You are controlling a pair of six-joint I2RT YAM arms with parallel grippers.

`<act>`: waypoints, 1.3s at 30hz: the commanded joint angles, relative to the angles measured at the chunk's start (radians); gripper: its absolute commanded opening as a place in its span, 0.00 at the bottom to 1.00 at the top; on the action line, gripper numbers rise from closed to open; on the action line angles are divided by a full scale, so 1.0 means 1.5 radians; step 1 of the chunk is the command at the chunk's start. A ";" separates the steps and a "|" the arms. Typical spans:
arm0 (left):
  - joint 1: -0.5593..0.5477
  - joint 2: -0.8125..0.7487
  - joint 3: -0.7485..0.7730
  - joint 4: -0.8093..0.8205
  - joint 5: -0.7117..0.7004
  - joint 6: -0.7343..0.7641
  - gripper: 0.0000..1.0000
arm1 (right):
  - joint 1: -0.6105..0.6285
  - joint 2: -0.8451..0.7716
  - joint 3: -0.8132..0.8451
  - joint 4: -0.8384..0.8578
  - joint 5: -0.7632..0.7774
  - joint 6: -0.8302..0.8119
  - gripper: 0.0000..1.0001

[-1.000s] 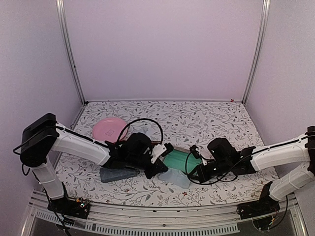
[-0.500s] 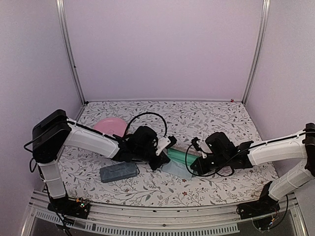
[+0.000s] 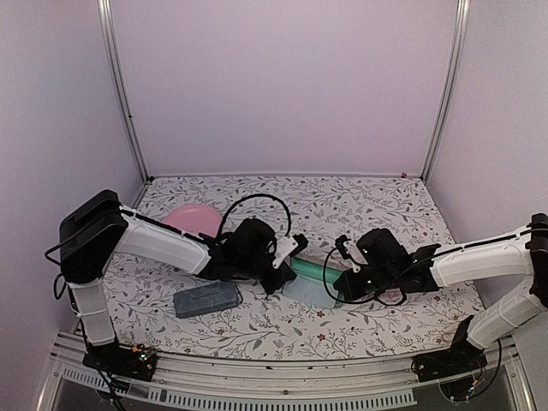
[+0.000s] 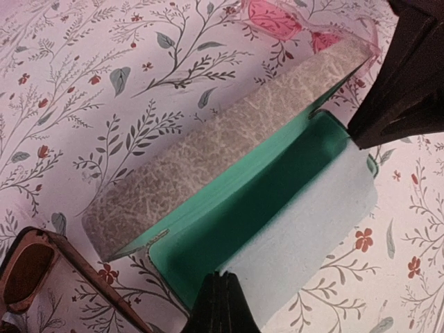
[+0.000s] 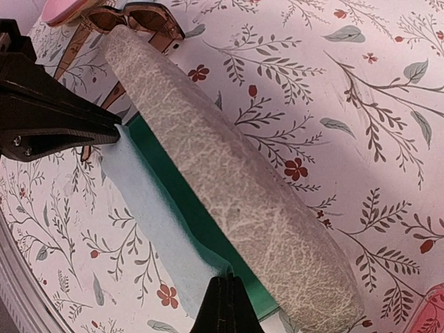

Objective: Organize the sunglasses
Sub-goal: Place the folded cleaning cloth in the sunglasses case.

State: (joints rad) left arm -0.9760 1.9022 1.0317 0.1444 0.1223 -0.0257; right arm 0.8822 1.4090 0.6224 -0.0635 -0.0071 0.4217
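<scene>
An open grey-brown case (image 4: 229, 139) with green lining lies between my grippers; it also shows in the top view (image 3: 315, 271). A pale blue cloth (image 4: 312, 222) is draped over its open half. My left gripper (image 4: 222, 277) is shut on one corner of the cloth. My right gripper (image 5: 225, 279) is shut on the opposite corner of the cloth (image 5: 149, 208). The dark-framed sunglasses (image 4: 28, 267) with reddish-brown lenses lie beside the case's left end, also in the right wrist view (image 5: 139, 17). The pink-framed sunglasses (image 4: 284, 17) lie near the case's right end.
A closed blue-grey case (image 3: 205, 300) lies at the front left. A pink plate (image 3: 190, 221) sits behind the left arm. The floral table (image 3: 377, 205) ends at walls left, right and behind.
Both grippers have carried the cloth back from the front of the table onto the open case. The left arm has moved away from the blue-grey case, which now shows in full.
</scene>
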 commanded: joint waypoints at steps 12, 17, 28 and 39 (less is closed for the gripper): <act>0.010 0.026 0.035 0.022 0.000 0.005 0.00 | -0.003 -0.030 0.010 -0.002 0.043 -0.005 0.00; 0.010 0.037 0.042 0.025 -0.004 0.006 0.00 | -0.004 -0.022 0.011 0.000 0.046 -0.006 0.00; 0.010 0.064 0.045 0.026 -0.010 0.011 0.00 | -0.003 -0.014 0.002 0.009 0.056 -0.005 0.00; 0.010 0.067 0.043 0.031 -0.015 0.013 0.00 | -0.003 -0.007 -0.006 0.021 0.059 -0.004 0.00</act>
State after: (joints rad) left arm -0.9741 1.9957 1.0821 0.1715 0.1135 -0.0181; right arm 0.8822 1.3899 0.6216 -0.0589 0.0593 0.4217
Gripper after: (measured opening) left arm 0.007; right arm 0.013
